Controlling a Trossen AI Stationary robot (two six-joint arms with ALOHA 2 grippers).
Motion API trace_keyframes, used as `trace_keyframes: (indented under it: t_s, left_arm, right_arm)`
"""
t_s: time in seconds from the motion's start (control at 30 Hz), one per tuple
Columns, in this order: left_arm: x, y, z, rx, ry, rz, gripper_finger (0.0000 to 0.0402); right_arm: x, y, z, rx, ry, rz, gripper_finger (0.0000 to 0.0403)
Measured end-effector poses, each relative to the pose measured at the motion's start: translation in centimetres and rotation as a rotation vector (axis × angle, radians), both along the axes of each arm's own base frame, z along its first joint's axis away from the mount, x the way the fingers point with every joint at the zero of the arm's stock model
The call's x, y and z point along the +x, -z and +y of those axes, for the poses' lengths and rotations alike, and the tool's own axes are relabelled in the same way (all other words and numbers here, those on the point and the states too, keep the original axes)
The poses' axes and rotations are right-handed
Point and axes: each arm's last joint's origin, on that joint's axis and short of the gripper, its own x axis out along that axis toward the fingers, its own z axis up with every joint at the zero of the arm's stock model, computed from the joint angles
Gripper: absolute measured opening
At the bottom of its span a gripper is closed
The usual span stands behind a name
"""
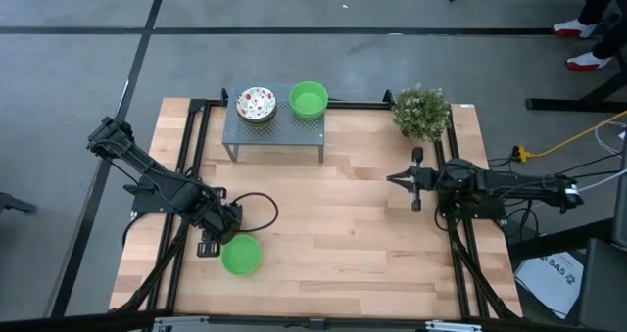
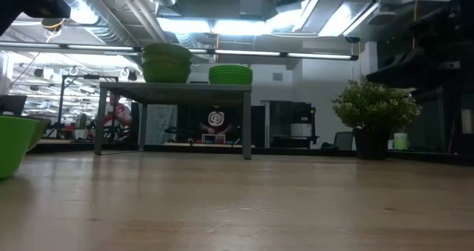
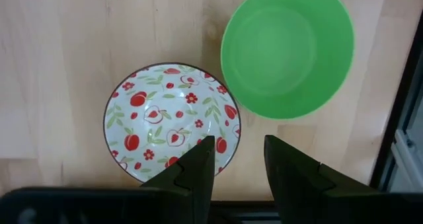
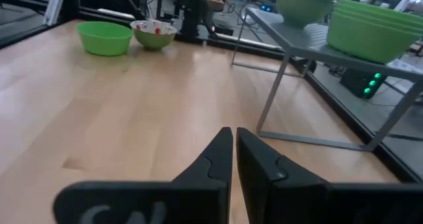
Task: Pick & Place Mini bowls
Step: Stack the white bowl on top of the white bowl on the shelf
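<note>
Left pincer (image 3: pixel 238 161), fingers spread and empty, is hovering over the patterned bowl (image 3: pixel 172 121) beside a green bowl (image 3: pixel 286 49); descent and closure on its rim are likely following. Right pincer (image 4: pixel 234 151) is waiting closed.

High view: straight down over the whole surface (image 1: pixel 323 224). Low view: level at surface height, facing the grey stand (image 2: pixel 174 95), which the right wrist view also shows from nearby. Left wrist view: close, downward onto a green bowl (image 3: pixel 287 49) and a patterned bowl (image 3: pixel 165 118).
</note>
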Motion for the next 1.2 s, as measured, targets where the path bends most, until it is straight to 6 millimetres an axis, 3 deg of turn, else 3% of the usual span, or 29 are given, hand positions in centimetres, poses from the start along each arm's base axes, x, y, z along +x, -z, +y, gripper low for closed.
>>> trace_keyframes:
  t_s: [0.6,1.2]
  left_arm:
    - [-0.7,0.1,-1.0,0.000,0.195,-0.004,0.0125]
    - [-1.7,3.0,-1.4,0.028,0.196,0.036,0.0125]
  right_arm:
    - [0.0,0.0,-0.3,-0.007,0.030,0.001,0.0023]
    - [0.0,0.0,-0.3,-0.006,0.030,0.001,0.0023]
